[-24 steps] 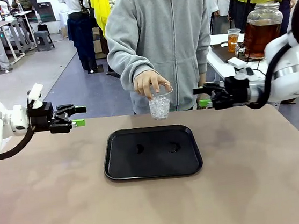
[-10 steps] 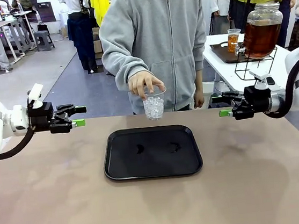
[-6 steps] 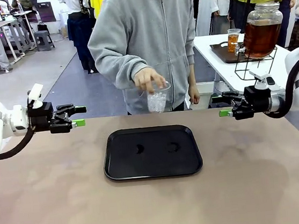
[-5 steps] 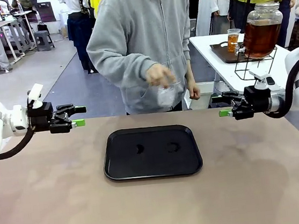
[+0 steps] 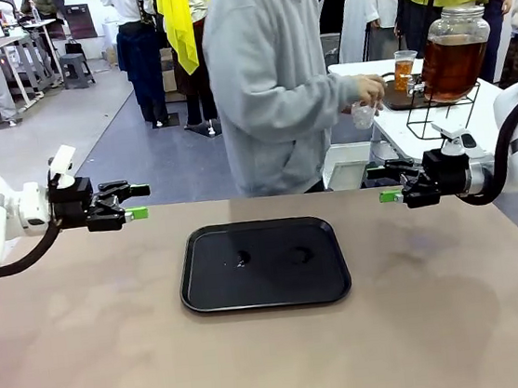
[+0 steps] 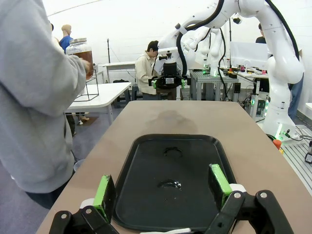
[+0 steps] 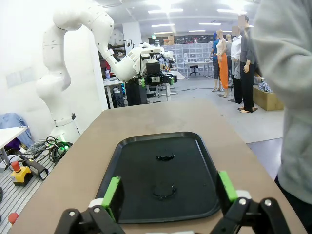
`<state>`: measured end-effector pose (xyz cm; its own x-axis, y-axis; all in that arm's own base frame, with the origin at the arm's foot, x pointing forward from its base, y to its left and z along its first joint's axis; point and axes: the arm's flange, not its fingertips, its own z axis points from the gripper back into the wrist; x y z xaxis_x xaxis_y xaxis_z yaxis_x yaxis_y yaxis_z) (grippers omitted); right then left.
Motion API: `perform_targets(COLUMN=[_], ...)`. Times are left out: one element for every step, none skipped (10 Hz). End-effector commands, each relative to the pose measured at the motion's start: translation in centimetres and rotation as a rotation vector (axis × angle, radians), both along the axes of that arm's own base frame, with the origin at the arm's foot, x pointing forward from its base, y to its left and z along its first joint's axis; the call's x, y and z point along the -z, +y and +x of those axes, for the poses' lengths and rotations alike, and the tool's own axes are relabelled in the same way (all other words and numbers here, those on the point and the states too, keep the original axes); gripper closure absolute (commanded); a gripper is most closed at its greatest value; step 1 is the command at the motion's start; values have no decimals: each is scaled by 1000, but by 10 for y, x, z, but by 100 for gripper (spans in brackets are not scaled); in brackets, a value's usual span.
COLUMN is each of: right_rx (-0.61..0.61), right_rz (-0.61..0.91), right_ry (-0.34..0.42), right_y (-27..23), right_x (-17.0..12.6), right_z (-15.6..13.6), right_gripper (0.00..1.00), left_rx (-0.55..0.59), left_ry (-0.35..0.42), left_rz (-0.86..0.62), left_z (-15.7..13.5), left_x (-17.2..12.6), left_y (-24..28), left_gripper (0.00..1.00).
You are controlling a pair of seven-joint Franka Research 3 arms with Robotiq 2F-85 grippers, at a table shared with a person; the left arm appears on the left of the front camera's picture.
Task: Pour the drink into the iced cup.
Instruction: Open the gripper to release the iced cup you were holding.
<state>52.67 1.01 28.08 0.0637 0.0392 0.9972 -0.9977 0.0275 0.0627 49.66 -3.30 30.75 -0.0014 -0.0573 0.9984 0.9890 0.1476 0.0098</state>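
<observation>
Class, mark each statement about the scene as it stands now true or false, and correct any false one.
1. The black rectangular plastic tray holds a cup. False: only small wet marks lie on it.
2. The left gripper is open and holds nothing. True.
3. The person in the grey hoodie faces the robot across the table. False: the person is turned toward the white side table.
4. The person's hand holds the clear plastic cup near the large glass jar of amber-brown drink. True.
5. The right gripper grips the jar. False: it hangs open and empty over the brown table.
</observation>
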Motion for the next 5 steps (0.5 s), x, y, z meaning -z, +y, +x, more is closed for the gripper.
perform_targets(right_rx=[-1,-1,-1,-1,-1], right_rz=[0,0,0,0,0], right_ry=[0,0,0,0,0], right_y=[1,1,1,1,1], right_x=[-5,-5,-5,-5,-5], right_z=[0,0,0,0,0], right_gripper=[0,0,0,0,0], left_rx=[-8,-8,-8,-8,-8], left_ry=[-4,-4,-4,-4,-4], left_rz=[-5,-5,-5,-5,-5], left_z=[0,0,0,0,0], left_x=[-2,-2,-2,-2,-2], left_y=[-2,-2,-2,-2,-2], left_gripper=[0,0,0,0,0])
